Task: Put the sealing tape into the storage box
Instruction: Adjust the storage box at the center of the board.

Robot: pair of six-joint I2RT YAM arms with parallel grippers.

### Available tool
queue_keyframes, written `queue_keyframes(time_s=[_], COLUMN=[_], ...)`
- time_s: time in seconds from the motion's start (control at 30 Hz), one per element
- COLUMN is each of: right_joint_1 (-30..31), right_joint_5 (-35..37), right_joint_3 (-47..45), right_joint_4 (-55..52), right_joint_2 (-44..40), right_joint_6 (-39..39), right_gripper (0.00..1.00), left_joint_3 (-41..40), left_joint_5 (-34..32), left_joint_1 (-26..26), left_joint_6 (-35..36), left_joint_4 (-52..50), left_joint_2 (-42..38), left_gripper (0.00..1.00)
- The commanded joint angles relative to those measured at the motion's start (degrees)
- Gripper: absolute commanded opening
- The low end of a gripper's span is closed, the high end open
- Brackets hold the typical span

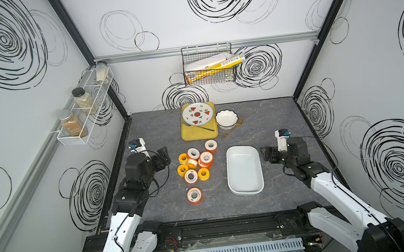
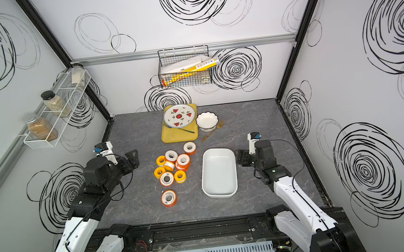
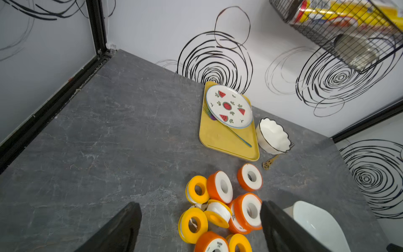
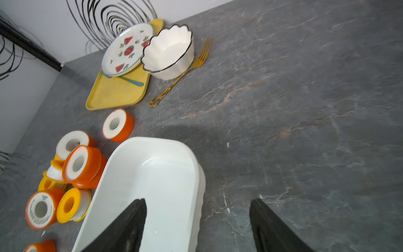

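At the bottom centre of both top views, nearest the rig, one lone spool point(image 1: 194, 195) of the sealing tape lies flat, label face up, clear of the rest. Just above it in frame is the main cluster point(image 1: 194, 164) of orange and yellow spools, packed close with several touching. A far single spool point(image 1: 211, 145) stands off at the cluster's upper right. The storage box point(image 1: 244, 170) lies right of centre, empty, apart from the cluster. The left gripper point(image 1: 164, 157), at mid-left beside the cluster, has its jaws spread wide with nothing between them. The right gripper point(image 1: 264, 153), at mid-right, is also parted and empty. In the right wrist view its jaws straddle the box's rim; cannot tell if they touch it. No spool is boxed yet. Judgement: the step in hand is the right arm going for the box. For the first pick, take an outlier, not the pack. Descend straight, set the jaws across the outer flanges and close squarely so neighbours are not nudged. The right jaws could steady the rim. Farther up the frame are the yellow tray point(image 1: 198, 134), plate point(image 1: 197, 114), scalloped bowl point(image 1: 226, 119) and gold fork point(image 1: 232, 128); leave these alone.
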Motion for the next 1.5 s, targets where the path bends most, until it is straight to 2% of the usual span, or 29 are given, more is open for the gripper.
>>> queue_keyframes(time_s=[0.0, 0.43, 0.53, 0.6, 0.97, 1.17, 1.47], right_joint_1=[1.6, 6.4, 7.1, 7.5, 8.2, 8.3, 8.3], right_joint_5=[0.2, 4.6, 5.4, 5.6, 7.4, 6.6, 5.7], right_joint_3=[-1.2, -0.9, -0.7, -0.6, 2.3, 5.7, 11.8], right_joint_4=[-0.9, -1.6, -1.7, -1.3, -0.5, 0.3, 2.4], right_joint_2=[3.3, 11.5, 13.0, 13.9, 18.3, 22.0, 29.3], right_joint_6=[0.3, 1.0, 1.3, 1.5, 1.1, 1.8, 3.8], right_gripper=[0.76, 0.55, 0.47, 0.37, 0.08, 0.00, 0.00], left_joint_3=[0.4, 0.2, 0.2, 0.1, 0.1, 0.0, 0.0], left_joint_5=[0.4, 1.3, 1.3, 1.6, 1.7, 1.9, 2.1], left_joint_1=[0.2, 0.6, 0.8, 0.8, 1.1, 1.1, 1.1], left_joint_6=[1.5, 1.5, 1.5, 1.5, 1.6, 1.6, 1.7], left_joint_4=[0.1, 0.2, 0.3, 0.3, 0.2, 0.3, 0.2], left_joint_2=[-0.4, -0.2, -0.3, -0.2, -0.4, -0.2, 0.6], left_gripper=[0.91, 0.89, 0.86, 0.83, 0.83, 0.83, 0.83])
